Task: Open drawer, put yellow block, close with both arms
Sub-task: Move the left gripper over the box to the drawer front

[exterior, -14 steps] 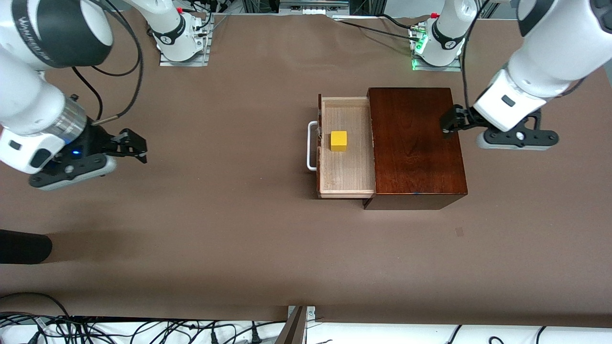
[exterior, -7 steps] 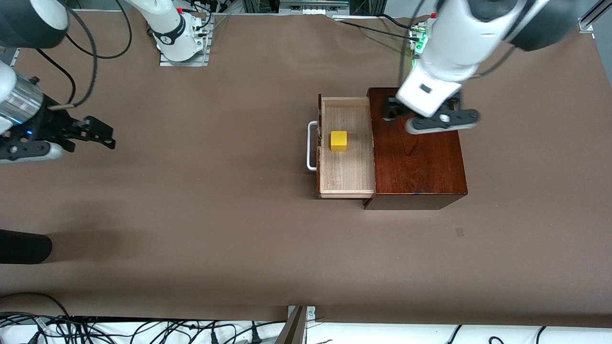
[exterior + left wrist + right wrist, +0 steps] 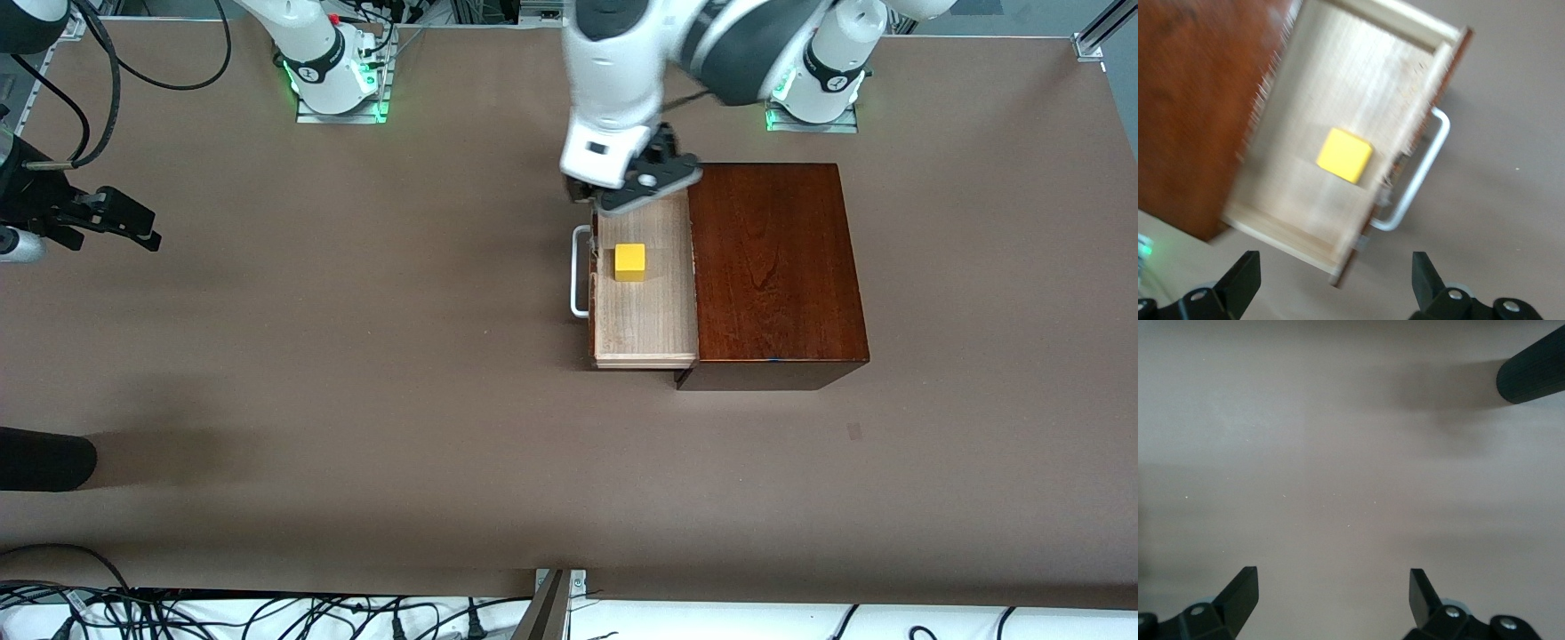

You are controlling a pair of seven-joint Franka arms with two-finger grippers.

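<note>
The drawer point(image 3: 645, 320) stands pulled out of the dark mahogany box point(image 3: 773, 267), its white handle point(image 3: 578, 271) pointing toward the right arm's end of the table. The yellow block point(image 3: 629, 261) lies in the pale tray; the left wrist view shows the block point(image 3: 1344, 155) there too, beside the handle point(image 3: 1421, 177). My left gripper point(image 3: 584, 190) hangs open and empty over the drawer's corner farthest from the front camera, with its fingers point(image 3: 1243, 275) wide apart. My right gripper point(image 3: 133, 222) is open and empty over bare table at the right arm's end, its fingertips point(image 3: 1241, 590) far apart.
A black cylindrical object point(image 3: 44, 458) juts in over the table's edge at the right arm's end, nearer the front camera; the right wrist view shows this black object point(image 3: 1533, 375) as well. Cables point(image 3: 267, 613) lie below the table's front edge. Both arm bases point(image 3: 333, 76) stand along the table edge farthest from the front camera.
The left arm swept from beside the box at its own end, across the box top, to over the drawer's corner. The right gripper drew back toward its end of the table.
</note>
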